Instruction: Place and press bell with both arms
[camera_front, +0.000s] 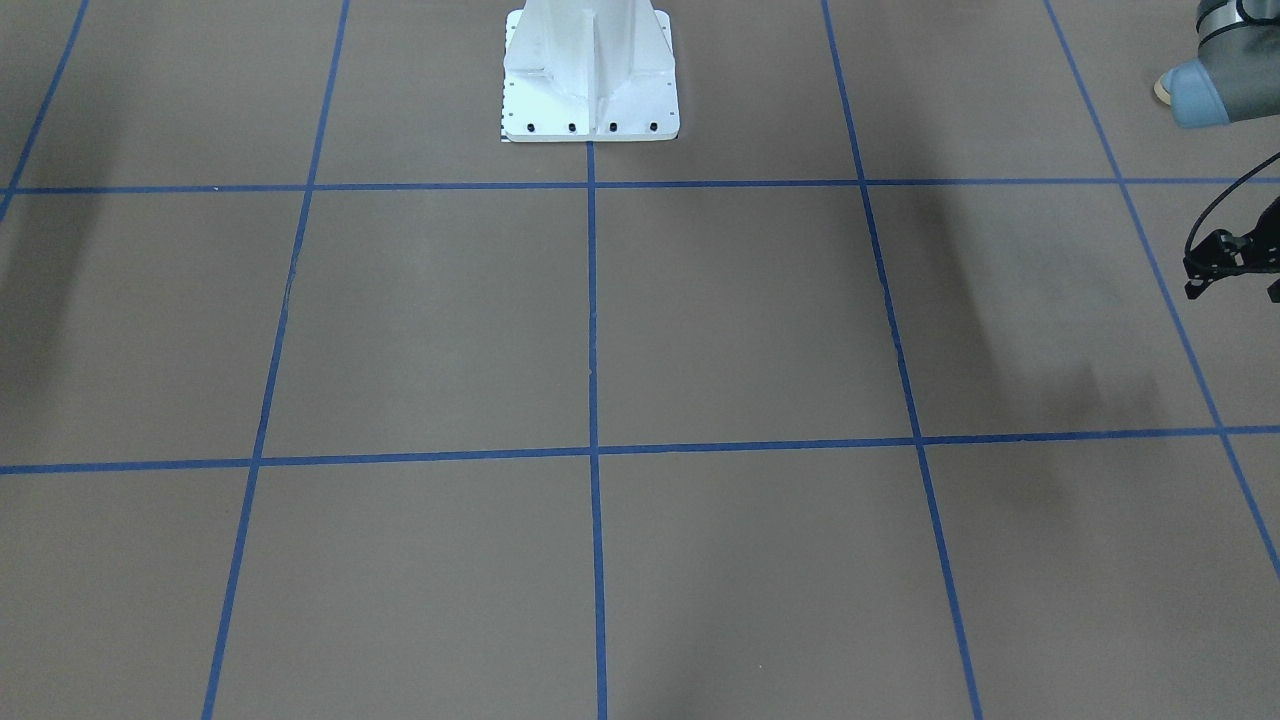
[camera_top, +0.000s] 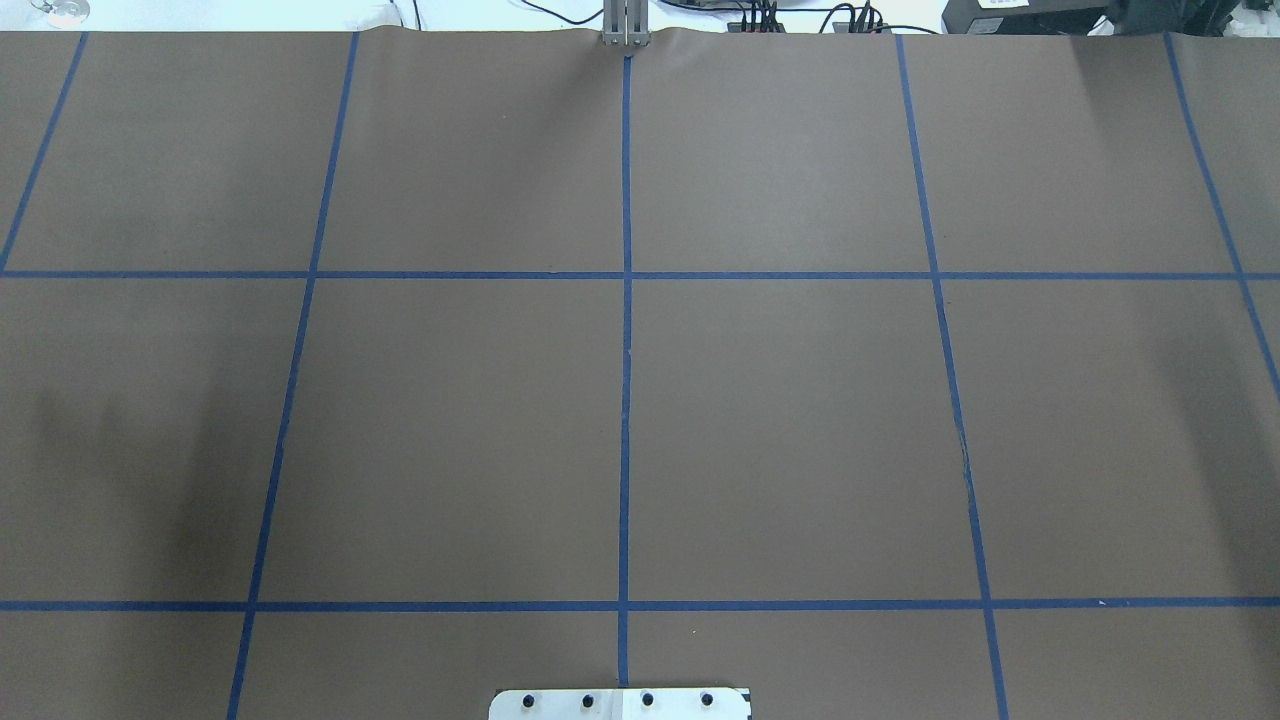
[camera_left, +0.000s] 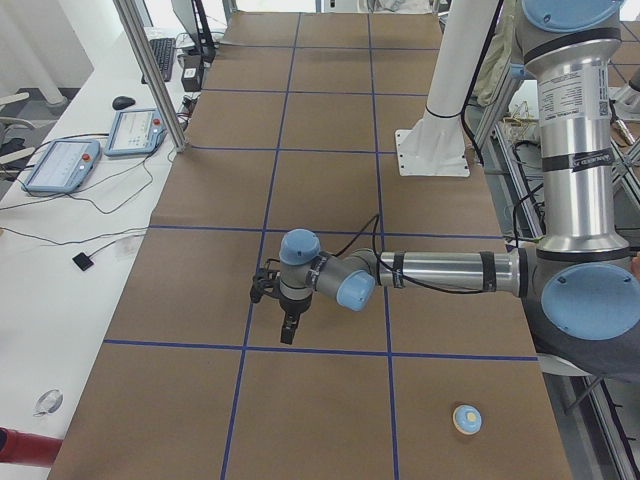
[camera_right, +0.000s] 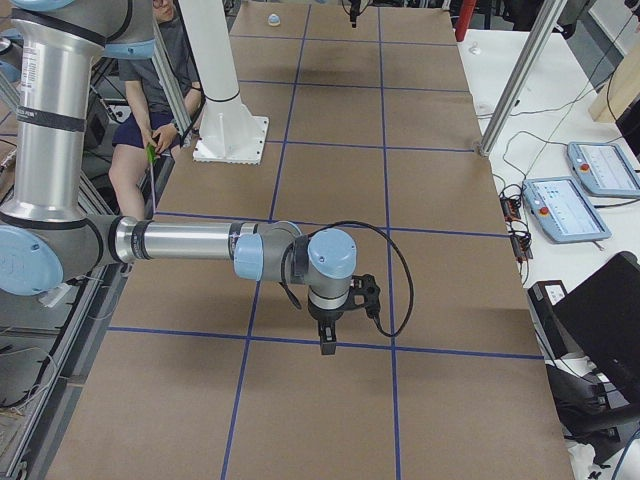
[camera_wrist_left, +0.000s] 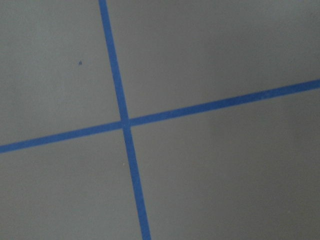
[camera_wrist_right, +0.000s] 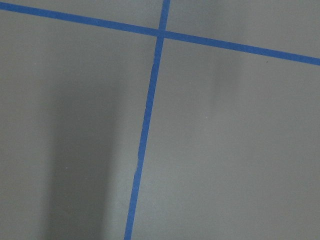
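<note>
Bell (camera_left: 467, 419), small light-blue dome on cream base, awaits pickup, well apart from my black left gripper (camera_left: 288, 338); right gripper (camera_right: 327, 345) hangs parked; both grippers are open.

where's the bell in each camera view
Front-facing: bell, probably the cream sliver at the upper right edge, beside the left arm's blue cap.
Overhead: not in it.
Exterior left: lower right.
Exterior right: top edge, left of centre.
Left wrist: not in it.
Right wrist: not in it.
Shared landmark: the white pedestal, in the same row of grid squares as the bell.
</note>
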